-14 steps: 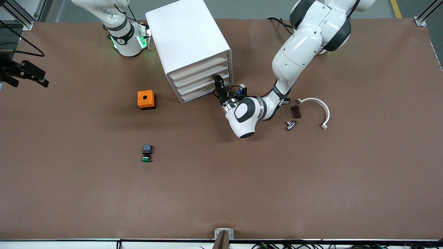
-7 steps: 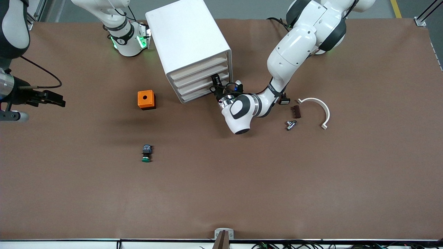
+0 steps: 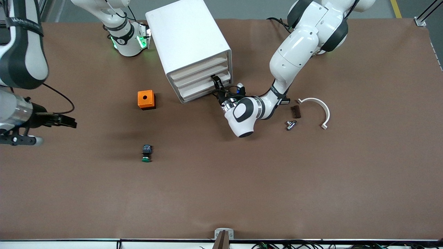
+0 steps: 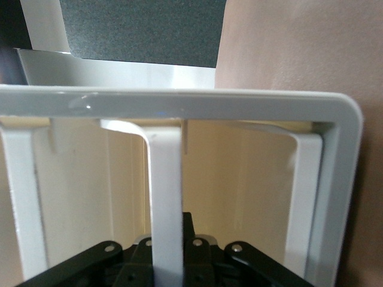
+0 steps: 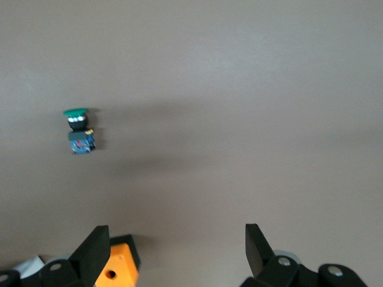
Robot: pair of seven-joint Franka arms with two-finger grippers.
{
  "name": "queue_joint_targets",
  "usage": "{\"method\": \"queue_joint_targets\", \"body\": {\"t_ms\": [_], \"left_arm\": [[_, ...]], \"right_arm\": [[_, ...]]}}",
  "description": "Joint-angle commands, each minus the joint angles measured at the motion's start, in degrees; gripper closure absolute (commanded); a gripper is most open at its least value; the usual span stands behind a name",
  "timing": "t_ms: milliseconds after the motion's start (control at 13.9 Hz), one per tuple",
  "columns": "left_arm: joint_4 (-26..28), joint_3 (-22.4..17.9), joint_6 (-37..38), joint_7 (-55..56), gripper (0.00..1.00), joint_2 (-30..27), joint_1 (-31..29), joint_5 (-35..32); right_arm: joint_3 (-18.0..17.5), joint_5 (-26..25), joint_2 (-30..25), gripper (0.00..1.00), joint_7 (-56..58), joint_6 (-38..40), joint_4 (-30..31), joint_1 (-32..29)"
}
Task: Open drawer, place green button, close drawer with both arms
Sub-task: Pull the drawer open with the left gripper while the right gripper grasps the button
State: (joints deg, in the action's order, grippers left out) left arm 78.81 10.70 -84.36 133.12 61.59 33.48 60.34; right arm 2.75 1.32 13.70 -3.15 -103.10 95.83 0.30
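Note:
The white cabinet (image 3: 188, 34) stands near the robots' side of the table, its four alike drawer fronts turned toward the front camera. My left gripper (image 3: 216, 81) is at the low fronts, by the lowest drawer (image 3: 199, 92). In the left wrist view my left gripper (image 4: 166, 242) is shut on a white drawer front lip (image 4: 165, 191). I cannot tell which low front it is. The green-capped button (image 3: 146, 154) lies on the table, nearer the front camera than the orange box (image 3: 146, 99). My right gripper (image 3: 67, 121) is open and empty over the table at the right arm's end. Its wrist view shows the button (image 5: 78, 129).
The orange box also shows in the right wrist view (image 5: 117, 270), by one finger. A white curved part (image 3: 320, 105), a dark brown part (image 3: 295, 111) and a small metal part (image 3: 290, 124) lie toward the left arm's end, beside the left forearm.
My right arm has swung in over the table toward the button. My left gripper has closed on a drawer front.

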Motion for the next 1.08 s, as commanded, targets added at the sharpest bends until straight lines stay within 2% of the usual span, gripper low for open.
{"method": "queue_joint_targets", "body": {"t_ms": [0, 288, 865, 1009], "left_arm": [[-0.94, -2.43, -0.46, 2.05, 0.95, 0.63, 0.09, 1.36], [-1.21, -2.52, -0.46, 2.05, 0.95, 0.55, -3.50, 1.19], [-3.67, -2.87, -1.94, 1.79, 0.91, 0.55, -8.95, 1.36], [-3.67, -2.96, -2.74, 1.35, 0.89, 0.63, -9.13, 1.36]], "right_arm": [[0.06, 0.52, 3.35, 0.00, -10.44, -5.42, 0.58, 5.92], [0.06, 0.61, 5.72, 0.00, -18.37, -19.30, 8.04, 11.47], [-0.03, 0.61, 11.52, 0.00, -26.91, -40.22, 17.45, 16.84], [-0.03, 0.61, 13.54, 0.00, -26.91, -42.53, 17.82, 17.28]]}}
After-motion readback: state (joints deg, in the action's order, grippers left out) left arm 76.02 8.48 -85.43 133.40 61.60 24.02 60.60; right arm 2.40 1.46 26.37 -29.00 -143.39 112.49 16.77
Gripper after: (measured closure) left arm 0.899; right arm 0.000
